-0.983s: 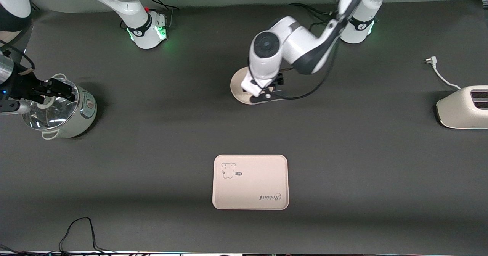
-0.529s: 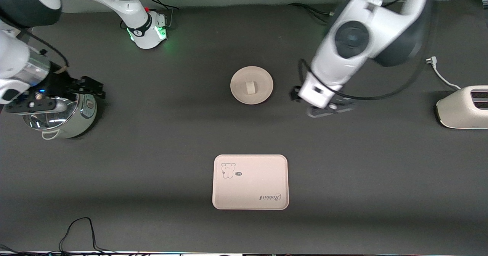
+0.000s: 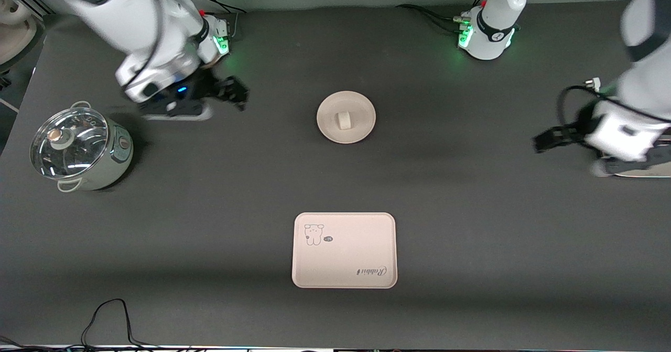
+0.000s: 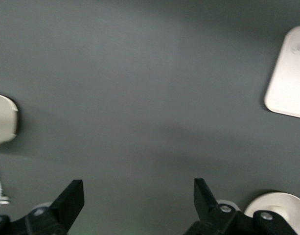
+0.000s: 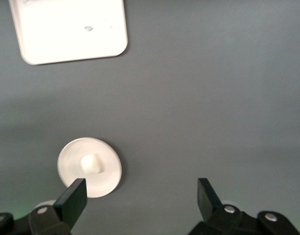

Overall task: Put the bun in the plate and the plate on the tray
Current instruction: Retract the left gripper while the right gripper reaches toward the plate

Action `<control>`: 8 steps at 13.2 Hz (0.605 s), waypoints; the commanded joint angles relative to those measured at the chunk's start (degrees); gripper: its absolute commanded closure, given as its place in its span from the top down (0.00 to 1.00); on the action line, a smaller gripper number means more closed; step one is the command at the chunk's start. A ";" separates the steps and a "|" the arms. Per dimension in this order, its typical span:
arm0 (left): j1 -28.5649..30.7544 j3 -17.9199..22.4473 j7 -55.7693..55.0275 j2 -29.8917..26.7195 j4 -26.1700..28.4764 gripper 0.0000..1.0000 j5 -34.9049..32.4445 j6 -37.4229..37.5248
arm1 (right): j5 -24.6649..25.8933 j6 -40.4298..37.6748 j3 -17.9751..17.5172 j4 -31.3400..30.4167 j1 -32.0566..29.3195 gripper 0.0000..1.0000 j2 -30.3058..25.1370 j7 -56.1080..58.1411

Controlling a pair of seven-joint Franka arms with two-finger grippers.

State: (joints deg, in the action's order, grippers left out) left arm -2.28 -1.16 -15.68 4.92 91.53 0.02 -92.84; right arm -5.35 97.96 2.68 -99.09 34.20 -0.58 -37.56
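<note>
While both arms are up in the air, neither one holds a thing. The right hand (image 3: pixel 235 92) is over bare bench near the right arm's base, between the pot (image 3: pixel 81 149) and the plate (image 3: pixel 346 117). Its two fingers stand wide apart with nothing between them. The left hand (image 3: pixel 542 141) is over the bench at the left arm's end, just beside the toaster (image 3: pixel 637 169). Its fingers stand wide apart too, with nothing in them.

A second ago the left hand was down at the plate and the right hand was at the pot. Now both hands have pulled away and the plate is in plain sight.

The bun (image 3: pixel 344 120) sits in the middle of the plate. The plate rests on the bench, about midway between the two arm bases. The tray (image 3: pixel 344 251) lies nearer to the front camera than the plate and well apart from it. It has a little animal drawing on it.

The pot has a glass lid and stands at the right arm's end of the bench. A black cable (image 3: pixel 107 318) lies at the near edge of the bench. Nothing stands between the plate and the tray.
</note>
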 commanded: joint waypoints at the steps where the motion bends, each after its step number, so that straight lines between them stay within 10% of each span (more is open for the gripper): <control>1: -10.08 13.59 7.74 -1.66 -0.30 1.00 -0.11 3.00 | -1.58 3.28 0.75 -3.99 7.00 1.00 -1.53 -6.11; 8: -8.45 13.30 10.41 -3.69 -0.30 1.00 0.42 5.74 | -9.50 8.64 -3.98 -13.91 9.48 1.00 -8.54 -6.21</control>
State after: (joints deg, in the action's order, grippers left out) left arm -11.28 13.10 -6.20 2.52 91.45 0.29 -88.76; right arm -13.37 103.29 -0.43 -107.16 43.66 -3.81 -42.89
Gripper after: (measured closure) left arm 0.000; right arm 0.000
